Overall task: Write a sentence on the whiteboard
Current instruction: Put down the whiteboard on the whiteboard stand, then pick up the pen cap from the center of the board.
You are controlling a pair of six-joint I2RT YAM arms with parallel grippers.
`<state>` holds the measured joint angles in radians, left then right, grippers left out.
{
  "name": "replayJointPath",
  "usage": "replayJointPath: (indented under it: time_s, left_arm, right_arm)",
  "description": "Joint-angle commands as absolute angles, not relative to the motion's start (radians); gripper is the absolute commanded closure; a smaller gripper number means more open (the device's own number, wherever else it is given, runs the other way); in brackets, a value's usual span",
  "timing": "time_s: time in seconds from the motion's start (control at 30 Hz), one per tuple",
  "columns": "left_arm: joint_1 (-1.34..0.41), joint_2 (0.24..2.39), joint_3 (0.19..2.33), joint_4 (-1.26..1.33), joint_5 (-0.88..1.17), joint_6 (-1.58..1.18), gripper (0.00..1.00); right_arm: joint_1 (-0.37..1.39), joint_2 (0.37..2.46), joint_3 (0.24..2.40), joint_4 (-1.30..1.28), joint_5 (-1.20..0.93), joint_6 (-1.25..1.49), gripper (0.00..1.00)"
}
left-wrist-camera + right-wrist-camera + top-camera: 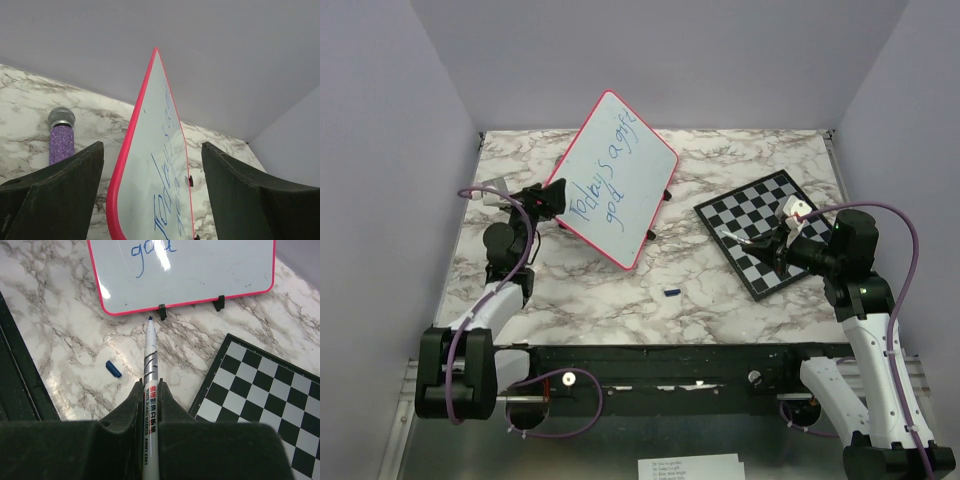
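The whiteboard [625, 165] stands tilted on its black feet at the back middle, pink-red rim all round. The sentence [610, 180] in blue reads roughly "Today's a gift" with "god" beneath. My left gripper [552, 200] is at the board's left corner and open. In the left wrist view the whiteboard [150, 165] rises edge-on between the fingers of my left gripper [151, 150], with a gap on both sides. My right gripper [150, 385] is shut on a white marker [151, 352]. Its blue tip points at the whiteboard [210, 275] near one foot, short of the rim.
A black-and-white chessboard [760, 225] lies at the right under my right gripper [765, 243]. The marker's blue cap [670, 292] lies on the marble table [620, 300] in front of the board. A purple glitter microphone [61, 137] lies at the left.
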<state>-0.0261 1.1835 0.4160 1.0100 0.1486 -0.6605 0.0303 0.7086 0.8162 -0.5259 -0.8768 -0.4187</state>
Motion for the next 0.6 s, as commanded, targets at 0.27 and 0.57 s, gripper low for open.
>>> replayJointPath:
  time_s: [0.27, 0.57]
  left_arm:
    - [-0.012, 0.922, 0.426, 0.559, -0.182, -0.708, 0.01]
    - [0.017, 0.674, 0.563, 0.154, -0.030, -0.746, 0.01]
  right_arm:
    - [0.025, 0.712, 0.808, -0.565, -0.905, -0.428, 0.99]
    - [0.023, 0.719, 0.808, -0.566, -0.905, -0.428, 1.00]
